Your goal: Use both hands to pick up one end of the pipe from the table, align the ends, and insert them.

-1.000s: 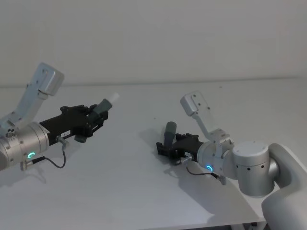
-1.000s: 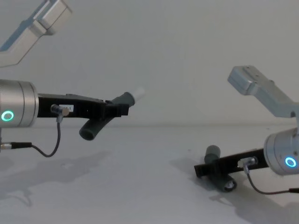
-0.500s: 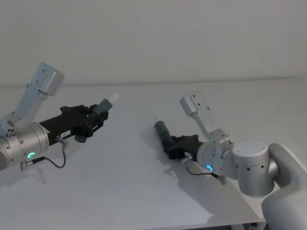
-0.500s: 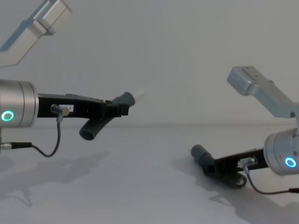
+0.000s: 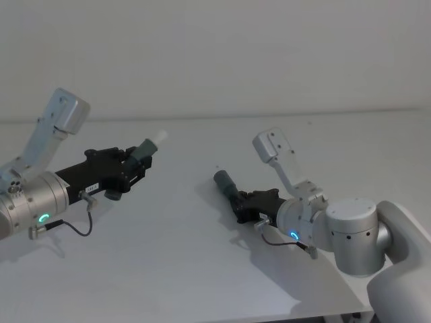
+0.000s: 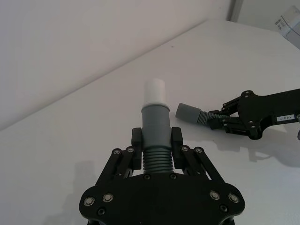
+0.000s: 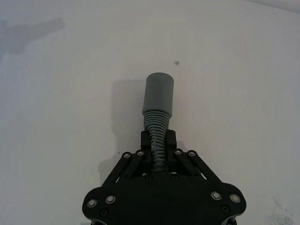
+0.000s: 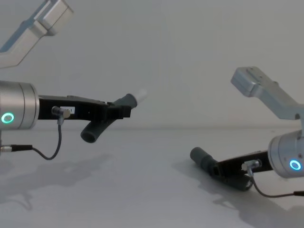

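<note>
My left gripper [image 5: 135, 168] hangs above the table [image 5: 168, 262] at the left, shut on a dark grey pipe piece [image 6: 155, 119] whose white tip [image 6: 154, 91] points up and to the right. My right gripper [image 5: 245, 202] sits low over the table at the right, shut on the ribbed neck of the other pipe piece. That piece's wider grey collar [image 7: 158, 93] sticks out past the fingers towards the left arm. In the chest view the white tip [image 8: 140, 94] stands higher than the collar [image 8: 199, 156], with a wide gap between them.
A pale wall rises behind the table. The table's front edge [image 5: 323, 313] runs across the lower right of the head view. A small dark speck [image 7: 176, 62] lies on the surface just beyond the collar.
The right gripper has turned its pipe piece so that the collar, which pointed to the back, now points to the back left. The left arm and its piece have stayed still.
</note>
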